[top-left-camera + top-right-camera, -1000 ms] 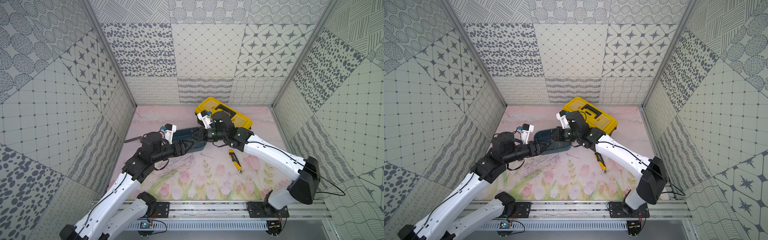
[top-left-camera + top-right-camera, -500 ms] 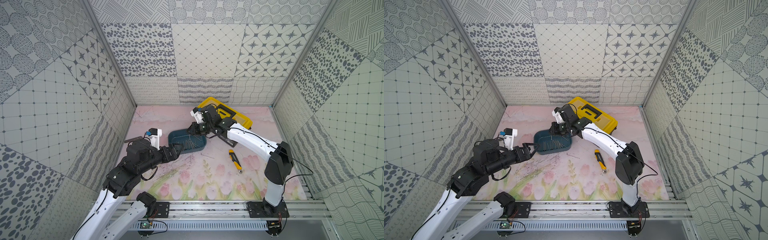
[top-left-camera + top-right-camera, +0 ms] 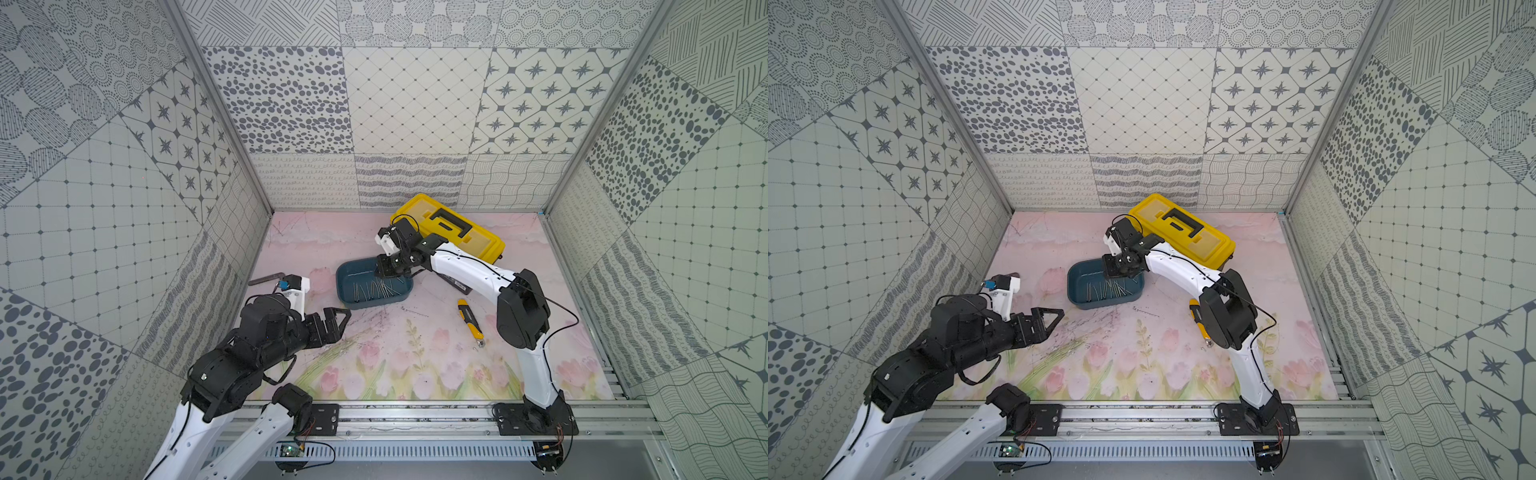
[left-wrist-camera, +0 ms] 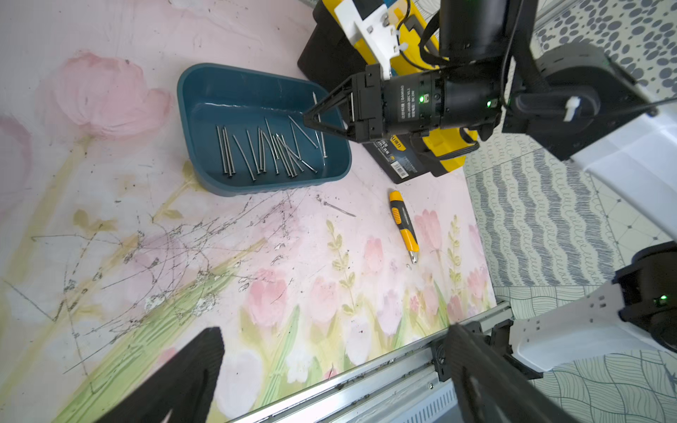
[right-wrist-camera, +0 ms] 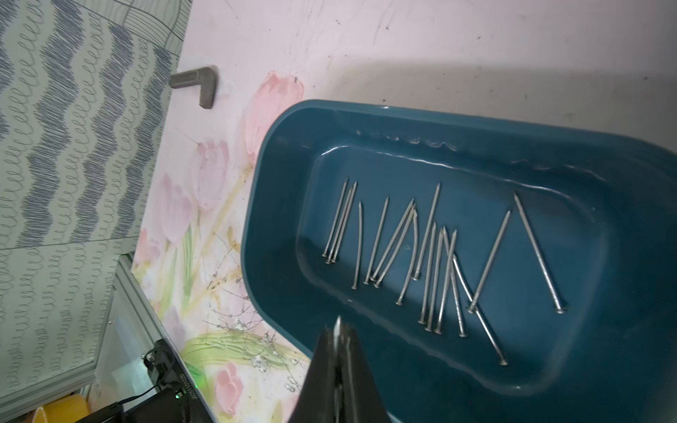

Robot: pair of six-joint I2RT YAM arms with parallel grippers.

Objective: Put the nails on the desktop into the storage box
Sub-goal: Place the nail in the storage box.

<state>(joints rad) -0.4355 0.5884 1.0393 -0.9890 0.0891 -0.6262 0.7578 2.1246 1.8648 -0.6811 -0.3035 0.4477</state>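
Already boxed: about twenty nails (image 5: 432,256), thin, straight and grey with small flat heads, lay on the floor of the storage box (image 5: 256,219). Most were roughly parallel, several crossed, and the heads pointed mostly toward the near edge of the desktop (image 3: 415,353).
Storage box: a shallow dark teal tub with rounded corners and no lid. It sat flat near the desktop's middle, toward the far edge.
Loose nail: one loose nail (image 4: 339,209) lay on the desktop just outside the box's near wall, between the box and the utility knife (image 4: 404,227).
Right gripper: the right gripper (image 4: 307,119) hung over the box's right end with its jaws clamped. A held nail (image 5: 337,327) showed as a bright sliver between the tips.
Left gripper: the left gripper (image 3: 344,326) had its jaws spread wide and held nothing. It hung above the near-left part of the desktop, apart from the box.
Markings: the sticker on the right gripper's motor housing appeared to read "DAMIAO". The toolbox (image 4: 436,146) carried a barcode label whose print was too small to read.
Other items: an L-shaped bar (image 5: 199,84) lay by the left edge.
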